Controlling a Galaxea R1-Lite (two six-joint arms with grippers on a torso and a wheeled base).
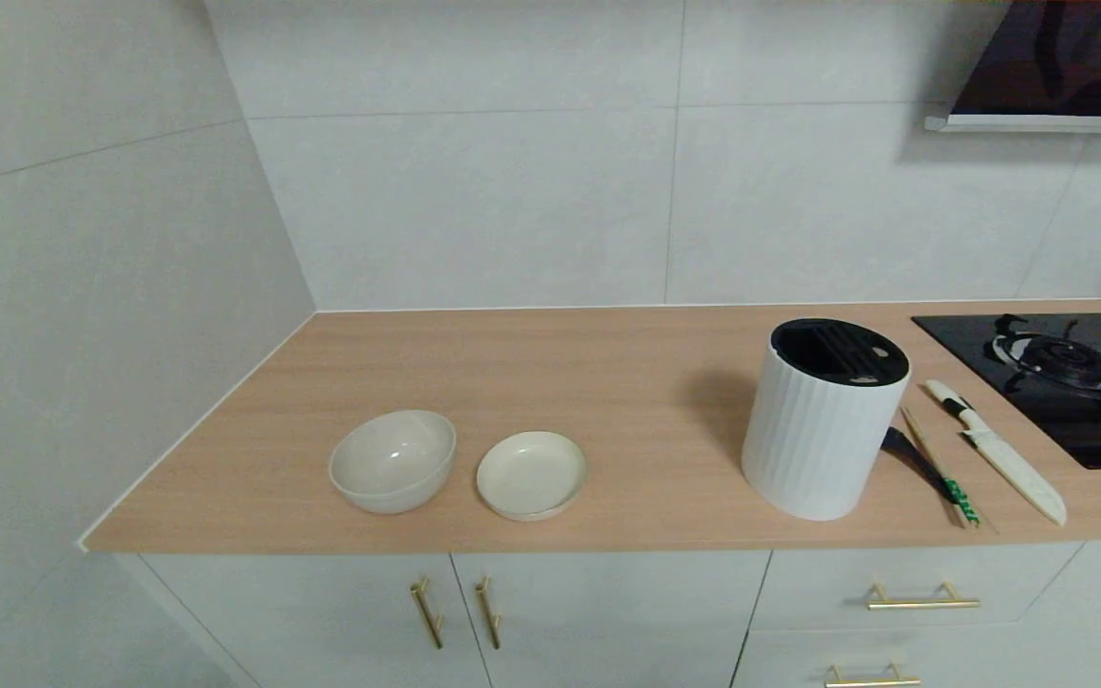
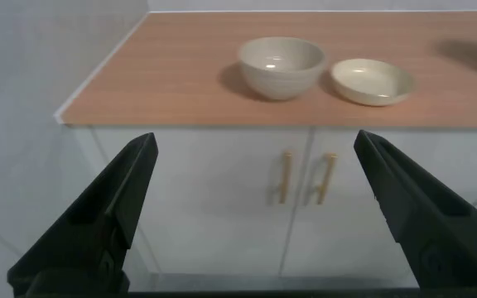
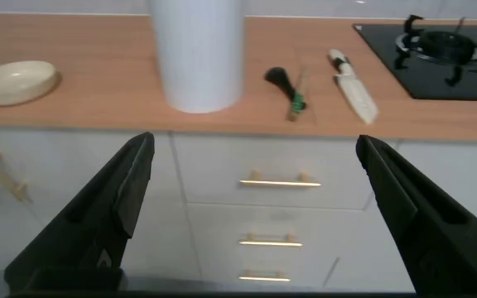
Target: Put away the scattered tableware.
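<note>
Head view, layout noted: wooden counter runs along a tiled wall. Toward its left end, near the front edge, a deep pale bowl sits upright. A shallow cream dish lies just to its right, with a narrow gap between them. Well to the right stands a white ribbed holder with a black slotted top, upright. At its right base lies a black spoon, partly hidden by the holder, with chopsticks alongside it, green-banded near the front end. Next right is a white knife, tip toward the front edge, lying just short of the black hob. Left end effector: fingers spread wide, nothing between them, off the counter facing the cabinet doors below bowl and dish. Right end effector: likewise spread and holding nothing, facing the drawers below the holder.
</note>
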